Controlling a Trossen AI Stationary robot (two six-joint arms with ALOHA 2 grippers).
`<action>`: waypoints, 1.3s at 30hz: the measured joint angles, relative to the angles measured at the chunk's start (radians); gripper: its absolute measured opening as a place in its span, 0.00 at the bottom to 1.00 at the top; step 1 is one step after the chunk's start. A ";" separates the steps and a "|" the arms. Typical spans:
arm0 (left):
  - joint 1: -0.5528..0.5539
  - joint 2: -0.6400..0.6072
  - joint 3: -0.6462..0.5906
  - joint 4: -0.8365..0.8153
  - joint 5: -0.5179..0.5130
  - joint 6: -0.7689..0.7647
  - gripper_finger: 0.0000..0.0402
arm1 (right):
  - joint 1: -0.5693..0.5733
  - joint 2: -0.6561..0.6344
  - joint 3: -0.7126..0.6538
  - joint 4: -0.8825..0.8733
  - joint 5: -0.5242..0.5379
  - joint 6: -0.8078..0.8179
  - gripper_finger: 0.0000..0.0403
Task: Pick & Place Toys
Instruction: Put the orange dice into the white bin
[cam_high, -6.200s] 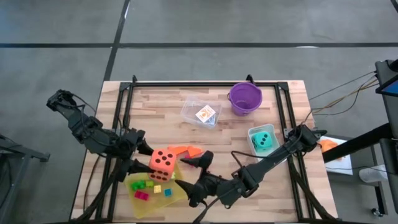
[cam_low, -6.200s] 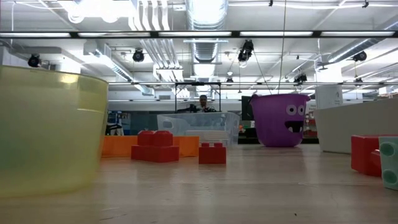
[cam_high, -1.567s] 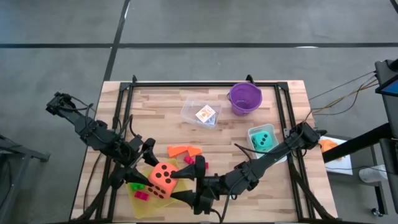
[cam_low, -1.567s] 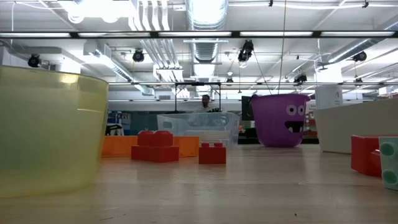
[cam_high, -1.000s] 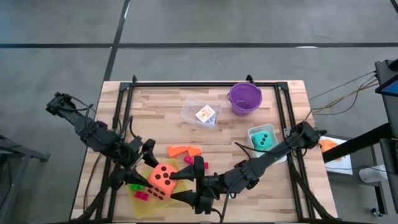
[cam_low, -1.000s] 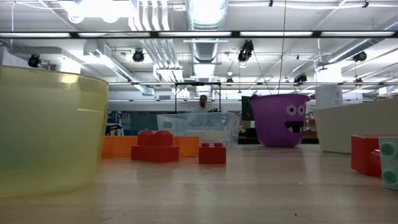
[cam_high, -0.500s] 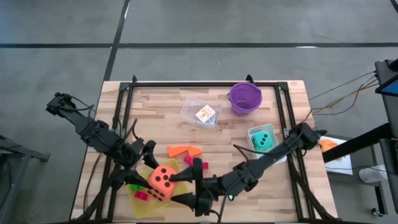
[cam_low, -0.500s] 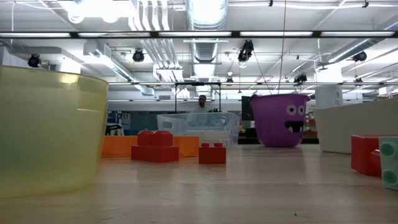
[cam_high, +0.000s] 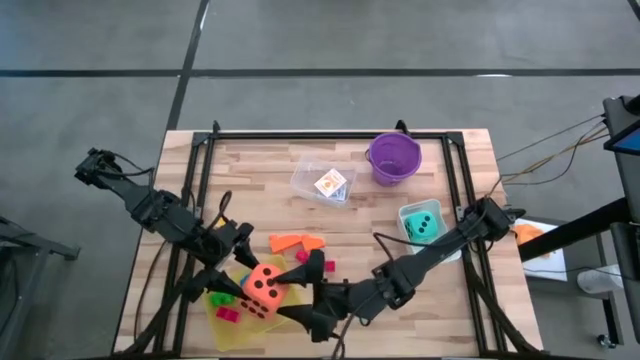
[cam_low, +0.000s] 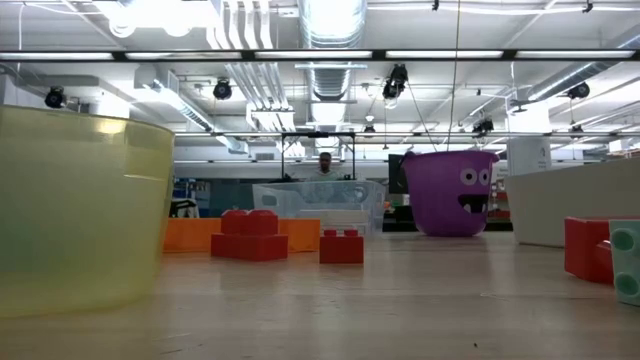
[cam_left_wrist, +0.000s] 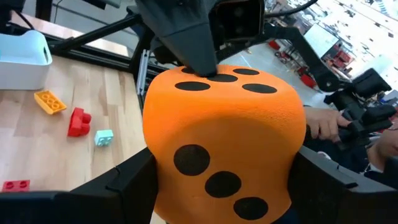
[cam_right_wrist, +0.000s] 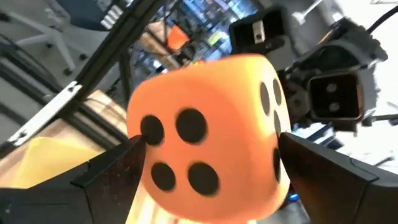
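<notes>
A big orange die (cam_high: 263, 288) with black dots hangs over the flat yellow tray (cam_high: 222, 330) near the table's front left. My left gripper (cam_high: 238, 272) has it from the left and my right gripper (cam_high: 300, 290) from the right, each with its fingers spread wide on it. In the left wrist view the die (cam_left_wrist: 224, 137) looms large in the middle; so does the die (cam_right_wrist: 208, 137) in the right wrist view. Small green and pink bricks (cam_high: 222, 300) lie in the tray. The low view shows neither gripper. My left gripper pinches the die between its two fingers (cam_left_wrist: 124, 180), on two opposite sides (cam_left_wrist: 155, 155). It comes from the table's left, slanting slightly down. The die is lifted clear of the tray. My right gripper pinches the die on two other opposite faces (cam_right_wrist: 142, 149) between its fingers (cam_right_wrist: 106, 177), coming about level from the table's right. One of its fingers (cam_left_wrist: 189, 37) lies on the many-dotted face (cam_left_wrist: 214, 78). The die hangs clear, tilted.
Orange wedges (cam_high: 292, 242) and a red brick (cam_high: 302, 258) lie just beyond the die. A clear tub (cam_high: 325, 180) with a card pack, a purple bucket (cam_high: 393, 157) and a teal die (cam_high: 423, 225) in a holder stand farther back and right. Black frame rails edge the table.
Both grippers have moved a little over the tray, still holding the orange die. The die has tipped and turned about between them, so its dotted faces stand at a different angle than a second ago.
</notes>
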 joint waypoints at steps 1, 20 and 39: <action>0.000 0.000 0.000 0.000 0.009 0.001 0.69 | -0.004 0.000 0.017 -0.039 -0.011 0.025 0.89; 0.002 0.036 0.003 0.005 0.089 0.014 0.69 | -0.063 0.000 0.142 -0.245 -0.210 0.137 0.89; 0.028 0.037 -0.001 -0.007 0.112 0.007 0.69 | -0.087 0.020 0.139 -0.225 -0.298 0.181 0.41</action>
